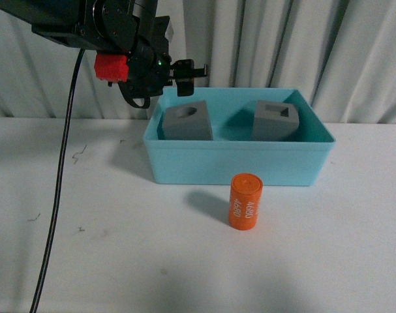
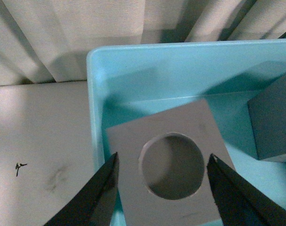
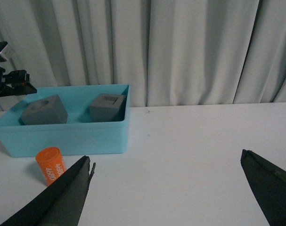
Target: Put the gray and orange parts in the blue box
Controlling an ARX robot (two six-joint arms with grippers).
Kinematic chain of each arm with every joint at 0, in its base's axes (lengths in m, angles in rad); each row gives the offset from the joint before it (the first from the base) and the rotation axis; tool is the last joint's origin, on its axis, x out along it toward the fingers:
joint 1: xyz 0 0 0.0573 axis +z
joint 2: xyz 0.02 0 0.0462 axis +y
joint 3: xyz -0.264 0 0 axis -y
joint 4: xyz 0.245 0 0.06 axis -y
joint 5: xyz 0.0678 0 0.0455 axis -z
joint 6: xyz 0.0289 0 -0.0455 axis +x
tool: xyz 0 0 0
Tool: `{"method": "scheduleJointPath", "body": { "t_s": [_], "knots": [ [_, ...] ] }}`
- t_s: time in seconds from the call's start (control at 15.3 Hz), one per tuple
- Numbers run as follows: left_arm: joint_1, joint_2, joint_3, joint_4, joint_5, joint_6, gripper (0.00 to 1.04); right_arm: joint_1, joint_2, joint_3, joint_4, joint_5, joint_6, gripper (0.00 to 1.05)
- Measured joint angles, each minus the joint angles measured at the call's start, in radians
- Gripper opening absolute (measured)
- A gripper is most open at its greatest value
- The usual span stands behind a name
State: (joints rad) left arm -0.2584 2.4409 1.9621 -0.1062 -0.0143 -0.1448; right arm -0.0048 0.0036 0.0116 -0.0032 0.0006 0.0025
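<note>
Cylinder (image 1: 245, 201), orange, stands upright on table (image 1: 119, 261) just in front of box (image 1: 240, 163), outside it. Inside box: round-hole cube (image 1: 187, 122) left, rect-hole cube (image 1: 276, 120) right. Left gripper (image 2: 163, 157) hangs above round-hole cube, jaws spread, empty; right gripper (image 3: 166, 157) spread wide over table.

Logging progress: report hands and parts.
Left hand open over round-hole cube, in blue box with rectangular-hole cube. Right hand open, empty. Orange cylinder outside, on table, unobstructed.
</note>
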Motion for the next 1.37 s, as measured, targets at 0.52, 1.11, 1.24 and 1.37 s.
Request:
{"method": "scheduleJointPath", "body": {
  "t_s": [0.52, 1.11, 1.24, 1.37],
  "knots": [
    [0.008, -0.462, -0.473, 0.179, 0.060, -0.171, 0.98, 0.000, 0.000, 0.000, 0.000, 0.000, 0.000, 0.98],
    [0.665, -1.928, -1.794, -0.026, 0.311, -0.183, 0.88, 0.000, 0.000, 0.000, 0.000, 0.000, 0.000, 0.98],
    [0.636, -2.297, -1.952, 0.175, 0.388, 0.019, 0.65, 0.000, 0.000, 0.000, -0.001, -0.002, 0.000, 0.98],
    [0.531, -2.402, -1.952, 0.147, 0.293, 0.105, 0.39, 0.000, 0.000, 0.000, -0.001, 0.000, 0.000, 0.98]
  ]
}}
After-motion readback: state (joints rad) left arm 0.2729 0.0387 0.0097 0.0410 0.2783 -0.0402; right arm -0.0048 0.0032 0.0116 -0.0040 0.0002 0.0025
